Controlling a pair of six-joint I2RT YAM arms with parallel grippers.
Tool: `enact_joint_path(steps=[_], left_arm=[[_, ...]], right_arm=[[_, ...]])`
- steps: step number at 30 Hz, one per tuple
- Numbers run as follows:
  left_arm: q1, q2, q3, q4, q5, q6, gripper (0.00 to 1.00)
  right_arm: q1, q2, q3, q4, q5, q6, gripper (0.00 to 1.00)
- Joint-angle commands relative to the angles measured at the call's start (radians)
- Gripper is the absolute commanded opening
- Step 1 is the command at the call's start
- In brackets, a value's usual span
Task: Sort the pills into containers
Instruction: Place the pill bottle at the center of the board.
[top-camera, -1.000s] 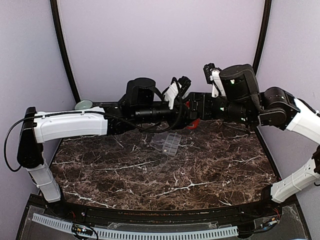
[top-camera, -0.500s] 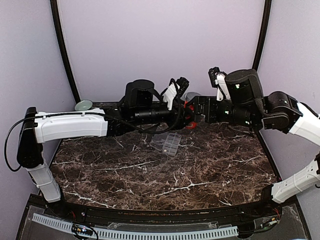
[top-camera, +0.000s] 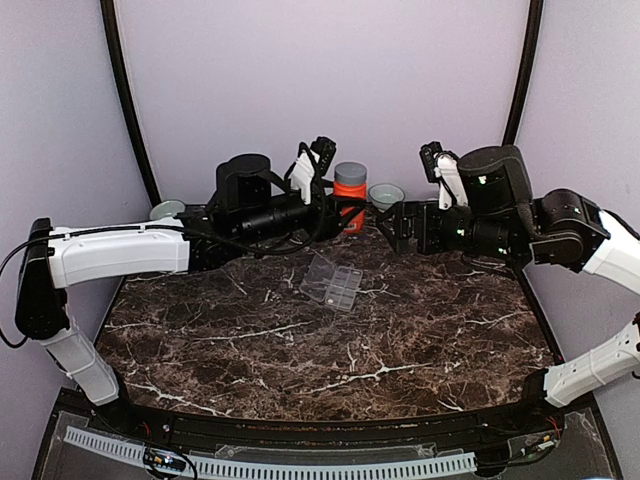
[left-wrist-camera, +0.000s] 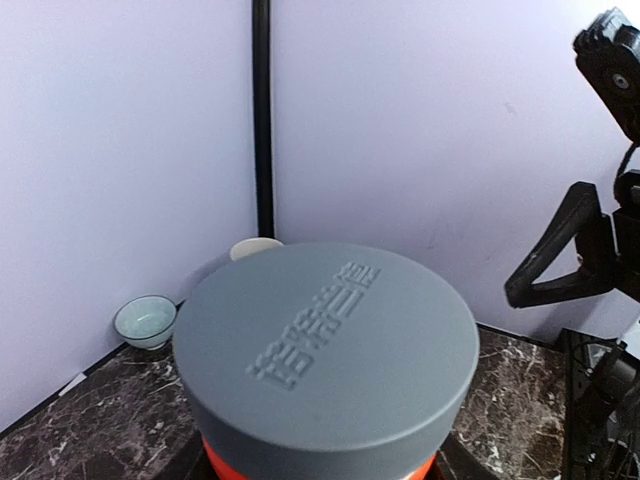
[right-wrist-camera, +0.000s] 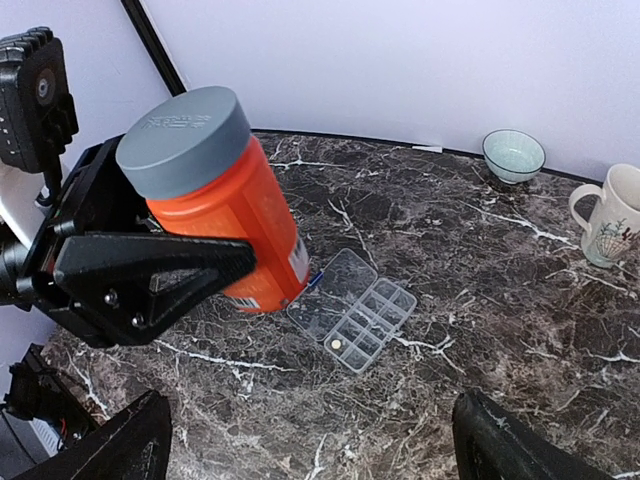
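**Left gripper holds the orange bottle; right gripper wide open; organiser box open at mid-table**

At the far left, a pale bowl (top-camera: 167, 210) sits by the back wall at the edge of the dark marble table (top-camera: 400, 340). My left arm reaches across from there. My left gripper (top-camera: 338, 210) is pinching an orange bottle (top-camera: 349, 192) with a grey cap (top-camera: 350, 172). From my right wrist camera I see its black fingers (right-wrist-camera: 150, 268) clamped on the lower body of the bottle. I cannot tell whether the bottle's base touches the table. My left wrist camera looks down on the cap, which fills most of that view and carries raised lettering.

In front of the bottle, near the middle of the table, lies the clear organiser box (top-camera: 332, 283). Its lid is swung open and rests flat beside the rows of small compartments. One small yellowish pill (right-wrist-camera: 337, 344) sits in a compartment near the box's corner.

Further right, a second pale bowl (top-camera: 385, 193) stands by the back wall. My right gripper (top-camera: 392, 225) faces the bottle, apart from it, with its fingers spread wide and nothing between them. A pale mug (right-wrist-camera: 610, 228) stands at the right edge of my right wrist view.
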Motion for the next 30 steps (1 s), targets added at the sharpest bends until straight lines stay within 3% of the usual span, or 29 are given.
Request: enact_joint_path(steps=[1, 11, 23, 30], left_arm=[[0.041, -0.091, -0.099, 0.132, -0.124, -0.001, 0.0], [0.123, -0.115, -0.363, 0.399, -0.334, -0.009, 0.0], [0.263, 0.0, -0.6, 0.788, -0.322, -0.096, 0.0], [0.295, 0.127, -0.637, 0.903, -0.337, -0.122, 0.0]], right_arm=[[-0.023, -0.032, -0.026, 0.023, 0.016, -0.012, 0.98], [-0.084, -0.014, -0.099, 0.076, 0.034, -0.045, 0.98], [-0.206, 0.046, -0.164, 0.193, -0.061, -0.074, 0.98], [-0.257, 0.094, -0.18, 0.25, -0.12, -0.094, 0.98]])
